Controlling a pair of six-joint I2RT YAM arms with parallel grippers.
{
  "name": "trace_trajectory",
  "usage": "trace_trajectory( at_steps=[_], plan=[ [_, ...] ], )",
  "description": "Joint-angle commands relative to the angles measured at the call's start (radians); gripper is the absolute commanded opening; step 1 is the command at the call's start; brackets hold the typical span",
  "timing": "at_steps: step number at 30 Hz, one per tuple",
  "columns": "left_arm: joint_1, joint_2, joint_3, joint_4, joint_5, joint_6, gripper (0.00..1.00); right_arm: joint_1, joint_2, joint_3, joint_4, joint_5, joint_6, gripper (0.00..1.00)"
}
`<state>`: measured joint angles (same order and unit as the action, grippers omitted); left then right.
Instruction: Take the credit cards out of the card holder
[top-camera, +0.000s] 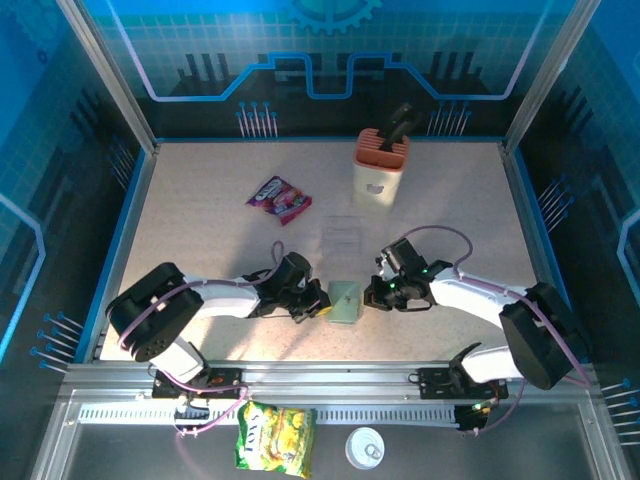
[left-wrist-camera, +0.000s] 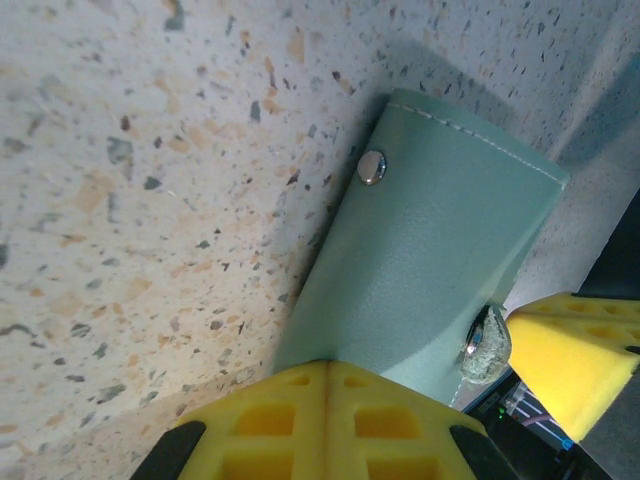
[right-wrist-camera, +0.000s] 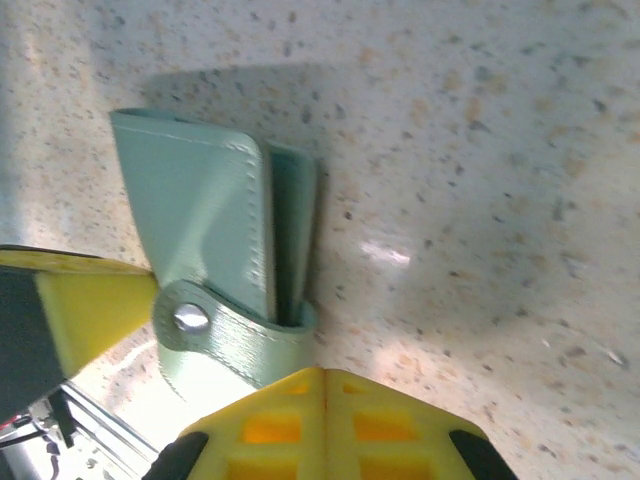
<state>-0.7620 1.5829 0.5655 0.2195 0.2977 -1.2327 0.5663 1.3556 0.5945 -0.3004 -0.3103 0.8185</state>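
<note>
The grey-green card holder (top-camera: 345, 302) lies folded shut on the speckled table between my two grippers. My left gripper (top-camera: 319, 301) is at its left side, and in the left wrist view its shut yellow tips (left-wrist-camera: 328, 366) rest against the holder's (left-wrist-camera: 430, 260) near edge. From the right, my right gripper (top-camera: 372, 295) is shut too, with its tips (right-wrist-camera: 322, 372) against the holder's snap strap (right-wrist-camera: 215, 335). Nothing sits between either pair of fingers. The holder's (right-wrist-camera: 200, 205) folded layers show edge-on. The credit cards are hidden.
A beige knife block (top-camera: 380, 175) stands at the back, with a purple-red snack packet (top-camera: 279, 198) to its left. A clear plastic box (top-camera: 343, 236) lies just behind the holder. A yellow bag (top-camera: 275, 438) and a white lid (top-camera: 366, 448) lie in front of the arm bases.
</note>
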Motion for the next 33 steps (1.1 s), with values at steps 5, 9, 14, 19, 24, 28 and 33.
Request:
trace_trajectory(
  at_steps=[5,9,14,19,24,28,33],
  plan=[
    [0.013,0.001,0.019,-0.220,-0.052,0.045,0.00,0.014,-0.046,0.072,-0.154,0.054,-0.059,0.04],
    [0.009,-0.068,0.108,-0.319,-0.063,0.090,0.07,0.062,-0.038,0.142,-0.223,0.105,-0.076,0.11],
    [0.018,-0.116,0.193,-0.388,-0.071,0.136,0.08,0.133,0.022,0.251,-0.327,0.192,-0.104,0.15],
    [0.028,-0.042,0.256,-0.348,-0.010,0.173,0.00,0.193,0.105,0.359,-0.414,0.293,-0.106,0.18],
    [0.059,0.050,0.233,-0.217,0.053,0.138,0.00,0.224,0.192,0.418,-0.428,0.329,-0.097,0.19],
    [0.073,0.088,0.200,-0.116,0.098,0.107,0.00,0.263,0.247,0.476,-0.447,0.347,-0.084,0.20],
    [0.078,0.098,0.156,-0.088,0.092,0.098,0.00,0.295,0.318,0.528,-0.480,0.379,-0.069,0.21]
  ],
)
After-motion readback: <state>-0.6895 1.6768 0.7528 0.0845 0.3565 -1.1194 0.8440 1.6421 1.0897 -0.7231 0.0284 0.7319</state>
